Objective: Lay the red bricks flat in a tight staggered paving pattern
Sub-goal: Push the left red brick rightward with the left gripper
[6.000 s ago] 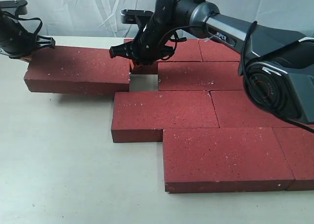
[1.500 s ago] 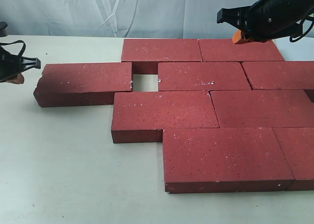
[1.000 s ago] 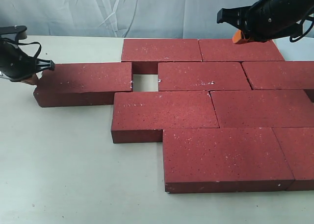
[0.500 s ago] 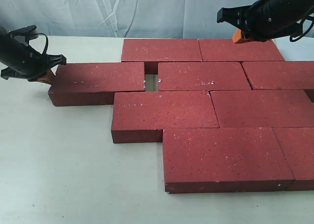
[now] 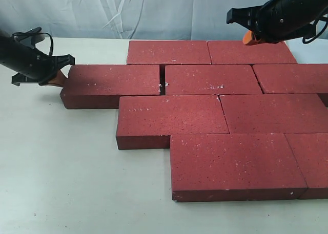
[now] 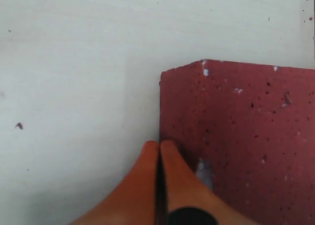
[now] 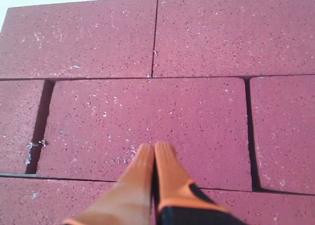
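Observation:
Several dark-red bricks (image 5: 220,78) lie flat on the table in staggered rows. The leftmost brick (image 5: 115,80) of the second row sits almost against its neighbour, with a thin gap between them. My left gripper (image 5: 57,78) is shut and empty, its orange tips pressed against that brick's left end (image 6: 197,131), with its tips (image 6: 160,145) near the middle. My right gripper (image 5: 248,38) is shut, holds nothing, and hovers above the back row. Its tips (image 7: 154,148) point down over a brick (image 7: 147,116) in the paved field.
Pale table (image 5: 66,167) stretches left of and in front of the bricks. A wrinkled pale-blue cloth (image 5: 128,11) hangs behind the table. The front rows step out to the right, with a brick (image 5: 236,162) nearest the camera.
The left gripper has pushed the leftmost brick rightward, closing the wide gap to its neighbour to a thin slit. The right gripper has risen and moved to the right.

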Tool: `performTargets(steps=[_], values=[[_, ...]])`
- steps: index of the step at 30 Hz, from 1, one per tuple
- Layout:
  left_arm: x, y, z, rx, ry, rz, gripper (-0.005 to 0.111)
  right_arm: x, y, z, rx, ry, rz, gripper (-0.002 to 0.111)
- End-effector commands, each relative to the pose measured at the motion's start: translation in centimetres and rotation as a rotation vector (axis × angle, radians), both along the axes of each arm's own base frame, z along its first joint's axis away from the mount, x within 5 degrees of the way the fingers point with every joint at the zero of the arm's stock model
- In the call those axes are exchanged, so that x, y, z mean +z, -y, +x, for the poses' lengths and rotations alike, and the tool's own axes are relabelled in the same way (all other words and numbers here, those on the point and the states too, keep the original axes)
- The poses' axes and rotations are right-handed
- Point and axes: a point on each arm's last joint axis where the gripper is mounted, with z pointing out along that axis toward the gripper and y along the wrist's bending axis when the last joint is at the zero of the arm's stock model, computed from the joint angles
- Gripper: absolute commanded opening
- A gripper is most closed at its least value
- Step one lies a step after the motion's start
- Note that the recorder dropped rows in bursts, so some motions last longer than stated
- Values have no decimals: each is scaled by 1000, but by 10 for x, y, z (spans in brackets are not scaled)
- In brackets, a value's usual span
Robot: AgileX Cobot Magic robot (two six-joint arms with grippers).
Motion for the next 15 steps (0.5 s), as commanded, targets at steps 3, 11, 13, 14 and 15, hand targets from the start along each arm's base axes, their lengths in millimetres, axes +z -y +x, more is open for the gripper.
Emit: performTargets(steps=[3,11,13,14,15], values=[[1,16,2,-24,13,-8,0,1,2,-1,1,11,-5,-1],[2,24,3,-18,25,-18,0,2,2,0,0,14,-4,-1],[2,24,3,-18,25,-18,0,2,2,0,0,16,-4,-1],[2,24,3,-18,25,-18,0,2,2,0,-1,17,-4,-1],[2,24,3,-18,25,-18,0,2,2,0,-1,19,-4,-1]])
